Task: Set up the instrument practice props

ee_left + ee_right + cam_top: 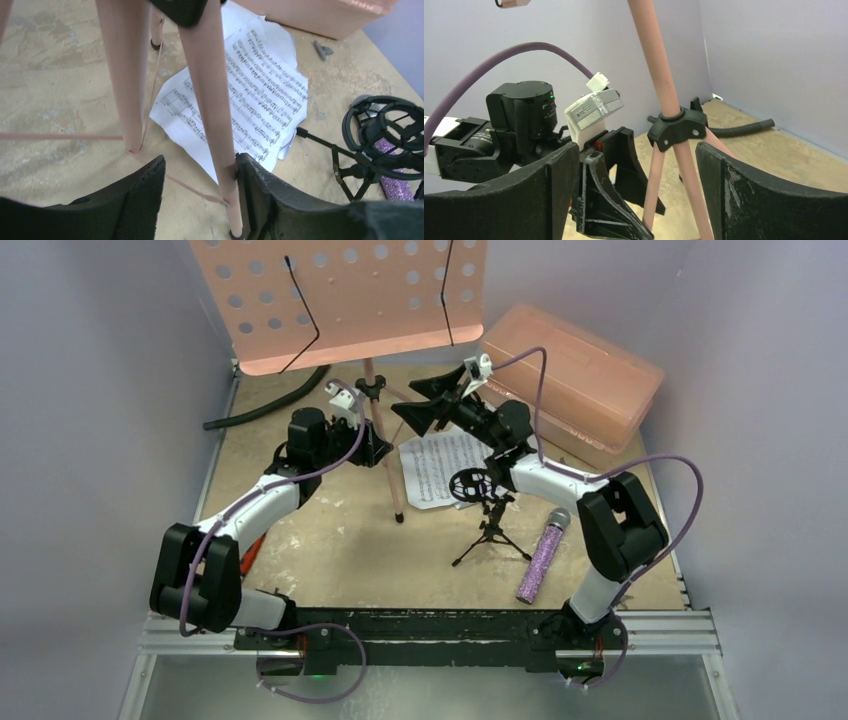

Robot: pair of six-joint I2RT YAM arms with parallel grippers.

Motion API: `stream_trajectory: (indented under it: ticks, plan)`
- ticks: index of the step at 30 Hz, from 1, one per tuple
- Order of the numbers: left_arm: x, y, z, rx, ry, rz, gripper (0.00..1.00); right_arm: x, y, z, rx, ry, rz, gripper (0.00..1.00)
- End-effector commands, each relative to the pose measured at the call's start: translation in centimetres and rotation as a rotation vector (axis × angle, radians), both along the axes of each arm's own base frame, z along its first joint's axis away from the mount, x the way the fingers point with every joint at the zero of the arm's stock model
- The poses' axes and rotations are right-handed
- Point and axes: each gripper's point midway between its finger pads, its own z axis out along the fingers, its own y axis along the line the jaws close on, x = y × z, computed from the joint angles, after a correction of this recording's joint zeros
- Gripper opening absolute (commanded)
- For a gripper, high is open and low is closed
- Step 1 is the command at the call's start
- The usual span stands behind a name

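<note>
Seen from above: stand (340, 300) upright at the back of the table (330, 560), its pole and legs between the two arms. Left arm low at the legs, right arm higher, from the other side.

In the left wrist view: left gripper (200, 199) partly open around one pink leg. Leg close against the finger (260, 200) on the picture's right, gap on the other side, nothing gripped.

In the right wrist view: right gripper (639, 200) spread wide and empty. Pole and black hub (676, 131) ahead between the fingers, touching neither.

Pages (445, 468) flat just right of the legs, mic stand (488, 515) at their near edge. Mic (543, 555) lying beyond, near the right arm.

Bare table at near centre. Walls close on both sides. Box (570, 370) in the far right corner, hose (265, 405) far left, wrench (250, 550) under the left arm.
</note>
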Motion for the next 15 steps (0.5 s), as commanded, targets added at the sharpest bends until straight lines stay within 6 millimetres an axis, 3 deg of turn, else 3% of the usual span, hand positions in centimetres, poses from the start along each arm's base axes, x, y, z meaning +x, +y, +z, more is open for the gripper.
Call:
stream_trajectory:
  ticks: [1,8,15]
  plan:
    - [-1.0,1.5,-0.4,0.037,-0.023,0.037,0.61,-0.8,-2.3,1.7,0.019,-0.028,-0.057,0.88]
    - [-1.4,2.1,2.9,-0.012,-0.145,0.082,0.88,0.2,-6.0,0.6,-0.014,0.029,-0.186,0.90]
    - [-2.2,4.2,6.3,-0.005,-0.277,0.183,0.96,1.8,-10.3,-1.5,-0.111,0.124,-0.378,0.95]
